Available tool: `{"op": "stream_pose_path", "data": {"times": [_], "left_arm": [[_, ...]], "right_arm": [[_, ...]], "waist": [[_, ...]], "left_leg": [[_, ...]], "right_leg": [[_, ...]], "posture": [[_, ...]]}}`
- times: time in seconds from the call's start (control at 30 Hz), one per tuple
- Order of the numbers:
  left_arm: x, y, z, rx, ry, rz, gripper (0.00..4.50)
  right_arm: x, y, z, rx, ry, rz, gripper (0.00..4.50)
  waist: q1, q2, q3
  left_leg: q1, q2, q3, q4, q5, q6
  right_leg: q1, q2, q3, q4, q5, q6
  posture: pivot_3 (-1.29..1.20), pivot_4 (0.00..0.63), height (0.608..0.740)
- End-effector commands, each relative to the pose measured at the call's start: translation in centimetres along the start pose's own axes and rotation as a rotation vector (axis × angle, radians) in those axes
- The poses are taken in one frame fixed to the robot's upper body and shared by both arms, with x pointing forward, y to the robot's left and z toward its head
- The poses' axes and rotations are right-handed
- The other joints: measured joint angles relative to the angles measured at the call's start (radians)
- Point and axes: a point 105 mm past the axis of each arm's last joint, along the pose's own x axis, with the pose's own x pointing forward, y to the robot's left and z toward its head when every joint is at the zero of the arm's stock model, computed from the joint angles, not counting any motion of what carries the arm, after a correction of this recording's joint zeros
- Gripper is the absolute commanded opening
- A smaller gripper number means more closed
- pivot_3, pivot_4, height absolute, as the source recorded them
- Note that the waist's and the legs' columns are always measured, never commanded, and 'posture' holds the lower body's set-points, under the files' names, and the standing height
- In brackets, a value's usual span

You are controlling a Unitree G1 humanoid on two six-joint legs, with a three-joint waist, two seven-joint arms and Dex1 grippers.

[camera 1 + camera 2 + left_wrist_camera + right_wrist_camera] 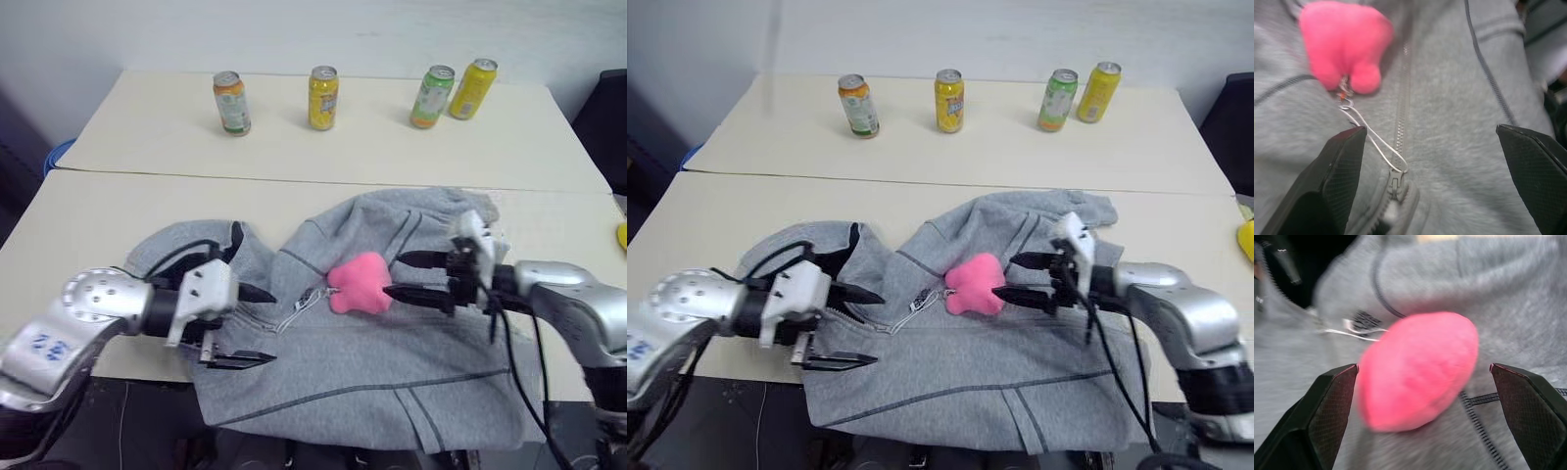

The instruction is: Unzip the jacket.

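Note:
The light-grey fleece jacket (392,362) lies spread over the near table's front edge, its zipper closed. A pink plush puff (359,284) rests mid-chest, tied by a thin cord to the zipper pull (1396,183) near the collar. My left gripper (250,326) is open, hovering over the jacket at the collar side, left of the pull. My right gripper (409,275) is open too, its fingertips just right of the puff, which sits between the jaws in the right wrist view as a pink plush puff (1418,369). Neither gripper holds anything.
Several drink cans stand on the far table: an orange-and-white can (231,102), a yellow can (323,97), a green can (432,96) and another yellow can (472,88). A yellow object (622,235) sits at the right edge.

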Motion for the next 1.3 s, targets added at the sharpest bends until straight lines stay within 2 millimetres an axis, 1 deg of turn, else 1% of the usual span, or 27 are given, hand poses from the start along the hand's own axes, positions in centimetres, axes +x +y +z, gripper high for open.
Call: {"op": "stream_pose_path", "data": {"times": [0.03, 0.1, 0.13, 0.2, 0.3, 0.37, 0.43, 0.5, 0.57, 0.63, 0.77, 0.87, 0.93, 0.97, 1.07, 1.13, 1.23, 1.3], "left_arm": [[0.2, 2.3, -1.4, 0.086, 0.099, 0.092, 4.46], [-0.1, 3.3, -2.7, 0.068, 0.149, 0.138, 4.46], [-0.5, 3.4, -3.6, 0.057, 0.173, 0.135, 4.46], [-1.4, 3.0, -5.6, 0.008, 0.218, 0.121, 4.46], [-2.5, 1.9, -8.2, -0.046, 0.273, 0.087, 4.46], [-3.0, 1.9, -9.4, -0.087, 0.276, 0.118, 4.46], [-3.6, 2.0, -11.5, -0.088, 0.325, 0.16, 4.46], [-3.8, 2.1, -12.5, -0.091, 0.339, 0.195, 4.5], [-3.7, 2.5, -12.6, -0.108, 0.312, 0.232, 4.5], [-3.5, 2.7, -12.4, -0.144, 0.267, 0.27, 4.5], [-3.4, 1.9, -13.1, -0.203, 0.255, 0.281, 4.5], [-3.7, 1.1, -13.8, -0.248, 0.26, 0.292, 4.5], [-3.8, 0.8, -14.0, -0.259, 0.261, 0.3, 4.5], [-3.9, 0.7, -14.1, -0.266, 0.261, 0.307, 4.5], [-4.0, -0.3, -14.9, -0.306, 0.269, 0.31, 4.5], [-3.9, -1.0, -15.3, -0.324, 0.274, 0.306, 4.5], [-4.0, -1.7, -16.0, -0.343, 0.296, 0.307, 4.5], [-3.9, -2.1, -16.3, -0.334, 0.299, 0.309, 4.5]], "right_arm": [[1.4, -0.2, 0.0, 0.02, 0.019, -0.016, 4.5], [1.9, 0.2, -0.5, 0.07, 0.033, 0.01, 4.5], [2.1, 0.4, -0.7, 0.092, 0.044, 0.023, 4.5], [2.4, 1.1, -1.0, 0.146, 0.055, 0.068, 4.5], [2.6, 1.9, -0.6, 0.228, 0.033, 0.122, 4.5], [2.8, 2.1, -0.4, 0.261, 0.017, 0.127, 4.5], [3.0, 2.4, -0.7, 0.288, 0.026, 0.144, 4.5], [3.2, 2.8, -1.1, 0.293, 0.024, 0.156, 4.12], [3.3, 2.9, -1.3, 0.294, 0.011, 0.155, 3.6], [3.4, 2.8, -1.4, 0.281, -0.012, 0.145, 2.86], [3.0, 1.9, -1.2, 0.206, -0.063, 0.092, 1.55], [1.1, -0.3, -0.6, 0.133, -0.133, -0.024, 0.57], [0.1, -1.1, -0.4, 0.087, -0.158, -0.073, 0.05], [-0.5, -1.5, -0.5, 0.06, -0.159, -0.097, 0.02], [-4.0, -3.7, -0.3, -0.053, -0.172, -0.232, 0.02], [-6.1, -5.1, -0.3, -0.093, -0.173, -0.315, 0.02], [-9.5, -7.8, -0.3, -0.177, -0.139, -0.477, 0.02], [-11.5, -9.3, -0.5, -0.211, -0.116, -0.567, 0.02]], "waist": [[0.0, 0.0, 0.0], [0.0, 0.0, 0.0], [-0.001, 0.0, 0.0], [-0.006, 0.0, 0.0], [-0.016, 0.0, 0.0], [-0.019, 0.0, 0.0], [-0.023, 0.0, 0.0], [-0.027, 0.001, -0.001], [-0.028, 0.005, -0.003], [-0.027, 0.009, -0.005], [-0.026, 0.016, -0.01], [-0.026, 0.017, -0.011], [-0.027, 0.017, -0.011], [-0.03, 0.018, -0.011], [-0.032, 0.02, -0.013], [-0.032, 0.021, -0.013], [-0.033, 0.021, -0.013], [-0.041, 0.024, -0.016]], "left_leg": [[0.0, 0.0, 0.0, 0.0, 0.0, 0.0], [0.0, 0.001, 0.0, 0.001, 0.0, 0.0], [0.0, 0.001, 0.0, 0.001, 0.0, 0.0], [0.0, 0.001, 0.0, 0.001, 0.0, 0.0], [0.001, 0.003, 0.001, 0.001, 0.0, 0.0], [0.001, 0.005, 0.001, 0.002, 0.0, -0.001], [0.003, 0.007, 0.001, 0.001, 0.001, -0.002], [0.006, 0.008, 0.001, 0.0, 0.001, -0.004], [0.009, 0.009, 0.002, 0.0, 0.001, -0.005], [0.01, 0.01, 0.002, 0.0, 0.001, -0.006], [0.01, 0.009, 0.002, -0.001, 0.001, -0.006], [0.01, 0.01, 0.002, -0.001, 0.001, -0.006], [0.01, 0.01, 0.003, -0.001, 0.001, -0.006], [0.01, 0.01, 0.003, -0.001, 0.001, -0.006], [0.012, 0.011, 0.004, -0.002, 0.001, -0.007], [0.013, 0.011, 0.006, -0.004, 0.001, -0.007], [0.024, 0.011, 0.015, -0.013, 0.001, -0.007], [0.027, 0.012, 0.018, -0.016, 0.001, -0.007]], "right_leg": [[0.0, 0.0, 0.0, 0.0, 0.0, 0.0], [0.0, 0.001, 0.0, 0.001, 0.0, 0.0], [0.0, 0.001, 0.0, 0.001, 0.0, 0.0], [0.0, 0.001, 0.0, 0.002, 0.0, 0.0], [-0.001, 0.0, 0.001, 0.003, 0.0, 0.0], [-0.001, -0.002, 0.002, 0.004, 0.0, 0.0], [-0.001, -0.002, 0.003, 0.005, 0.0, -0.001], [0.001, -0.002, 0.004, 0.005, 0.0, -0.003], [0.001, -0.002, 0.005, 0.004, 0.0, -0.004], [0.001, -0.002, 0.007, 0.005, 0.0, -0.005], [0.001, -0.002, 0.007, 0.007, 0.001, -0.007], [0.001, -0.001, 0.007, 0.007, 0.001, -0.007], [0.001, -0.001, 0.007, 0.006, 0.001, -0.007], [0.001, -0.001, 0.008, 0.006, 0.001, -0.007], [0.0, 0.0, 0.008, 0.007, 0.0, -0.007], [0.0, 0.0, 0.008, 0.006, 0.0, -0.008], [0.004, 0.0, 0.01, 0.006, 0.0, -0.007], [0.004, 0.001, 0.013, 0.006, 0.0, -0.008]], "posture": [[0.0, 0.15, 0.74], [0.0, 0.15, 0.74], [0.0, 0.15, 0.74], [0.0, 0.15, 0.74], [0.0, 0.15, 0.74], [0.0, 0.15, 0.74], [0.0, 0.15, 0.74], [0.0, 0.15, 0.74], [0.0, 0.15, 0.74], [0.0, 0.15, 0.74], [0.0, 0.15, 0.74], [0.0, 0.15, 0.74], [0.0, 0.15, 0.74], [0.0, 0.15, 0.74], [0.0, 0.15, 0.74], [0.0, 0.15, 0.74], [0.0, 0.15, 0.74], [0.0, 0.15, 0.74]]}}
